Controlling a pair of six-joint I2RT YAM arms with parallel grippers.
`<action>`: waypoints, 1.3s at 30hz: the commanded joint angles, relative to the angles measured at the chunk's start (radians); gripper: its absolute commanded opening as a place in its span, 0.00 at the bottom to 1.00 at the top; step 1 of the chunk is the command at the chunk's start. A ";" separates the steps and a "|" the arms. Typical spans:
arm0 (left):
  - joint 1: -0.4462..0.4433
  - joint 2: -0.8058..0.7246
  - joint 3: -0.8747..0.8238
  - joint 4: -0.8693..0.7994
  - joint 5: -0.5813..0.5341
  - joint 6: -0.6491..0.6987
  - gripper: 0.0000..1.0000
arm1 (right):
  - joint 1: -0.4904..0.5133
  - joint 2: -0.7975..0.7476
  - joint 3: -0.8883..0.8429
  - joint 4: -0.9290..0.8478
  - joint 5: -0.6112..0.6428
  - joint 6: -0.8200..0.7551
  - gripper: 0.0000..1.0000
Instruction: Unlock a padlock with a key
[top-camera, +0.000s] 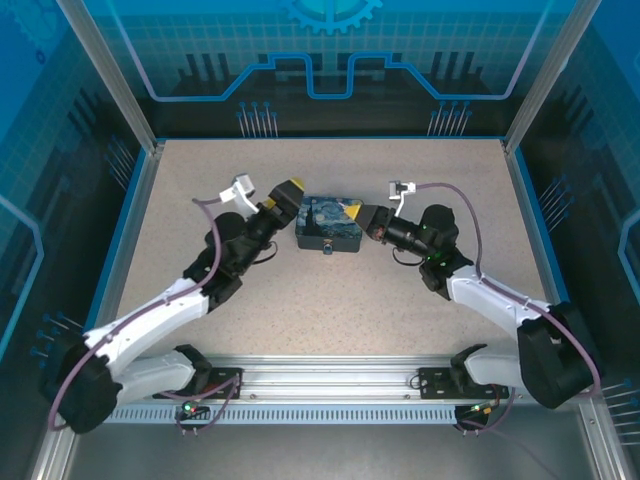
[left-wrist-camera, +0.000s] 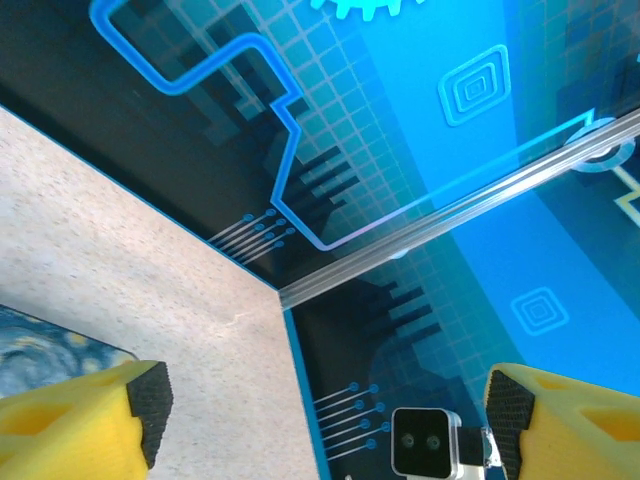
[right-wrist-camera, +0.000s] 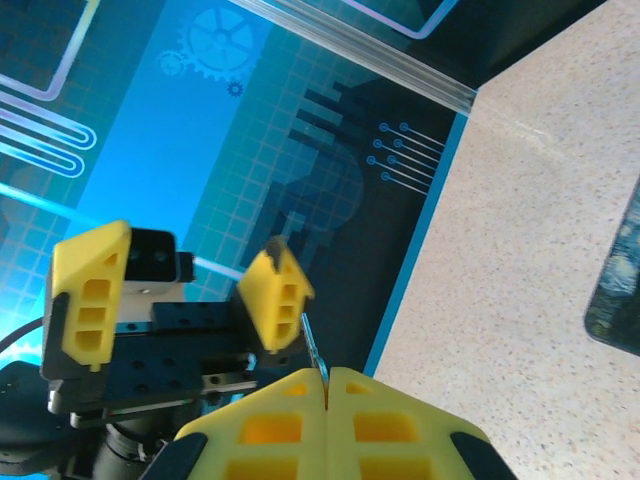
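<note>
While the box (top-camera: 328, 222) sits between them, left tool (left-wrist-camera: 327, 402) gapes, right tool (right-wrist-camera: 326, 380) pinches key (right-wrist-camera: 314, 345).

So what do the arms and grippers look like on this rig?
The left arm and right arm have white links between bulky black joints, each trailed by a purplish-grey cable to a small white camera. The left gripper and right gripper have blocky yellow fingers with cut-out windows and black textured pads.
</note>
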 joint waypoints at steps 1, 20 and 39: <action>0.013 -0.056 -0.020 -0.258 0.027 0.122 0.89 | -0.033 -0.032 -0.017 -0.114 -0.031 -0.066 0.00; -0.038 0.329 -0.150 -0.085 0.302 0.521 0.99 | -0.111 0.328 0.141 -0.209 0.013 -0.055 0.00; -0.050 0.698 -0.052 0.185 0.278 0.562 0.96 | -0.076 0.542 0.230 -0.160 0.055 -0.027 0.00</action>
